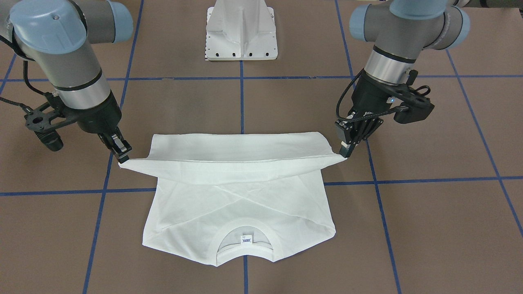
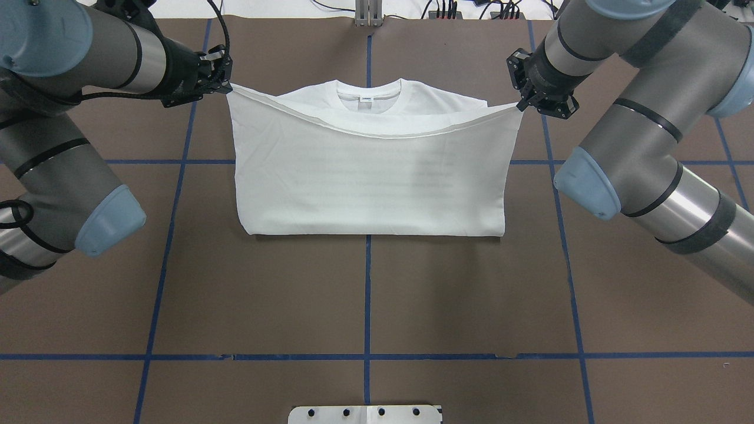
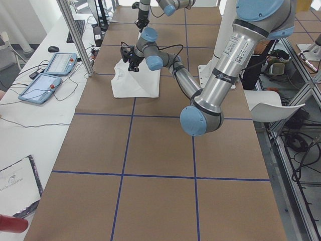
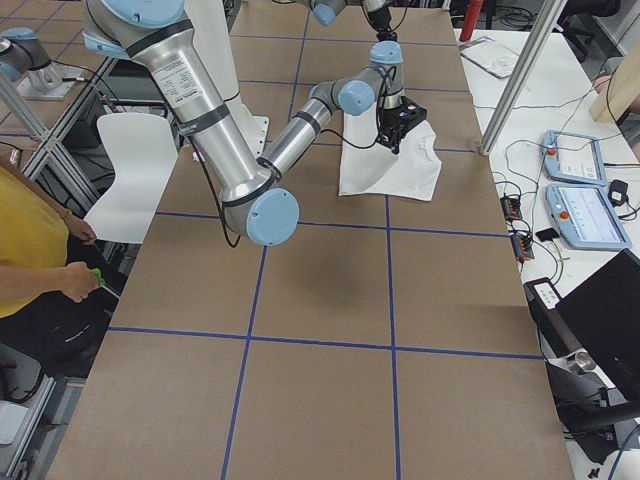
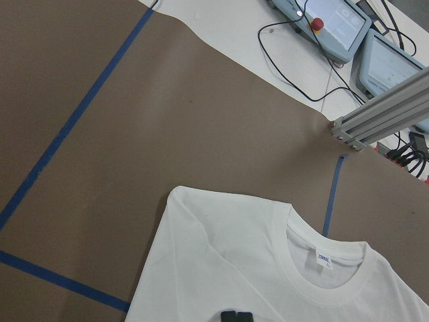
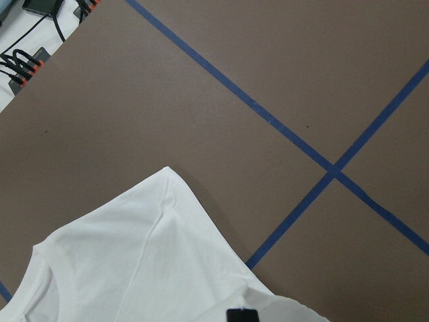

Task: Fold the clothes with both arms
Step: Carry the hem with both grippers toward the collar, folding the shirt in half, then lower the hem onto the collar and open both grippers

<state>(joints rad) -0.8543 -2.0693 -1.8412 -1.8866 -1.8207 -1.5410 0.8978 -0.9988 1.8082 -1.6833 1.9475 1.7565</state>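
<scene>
Both hem corners of white long-sleeved T-shirt (image 2: pixel 371 188) were clamped: left end effector (image 2: pixel 227 87) upper left of overhead frame, right end effector (image 2: pixel 521 106) upper right. Sleeves tucked; hem hung short of collar (image 2: pixel 370 94), mid-worktop (image 2: pixel 365 294). Lay-down, release remained.

Built as two jointed arms, the left arm (image 1: pixel 402 36) and the right arm (image 1: pixel 61 53), of matte grey tube ringed with thin black bands. Carries rounded light-blue caps on every joint. Shows polished silver sleeves with small printed labels on the thick segments nearest the white pedestal (image 1: pixel 241 32), and a bright silver collar at each wrist, the end farthest from the pedestal. Ends in black: the left gripper (image 1: pixel 345 152) and the right gripper (image 1: pixel 122 156), each with slim fingers, a looping black cable and a holed black bracket bearing a camera block. Glows with one small blue light on the left gripper's body.
</scene>
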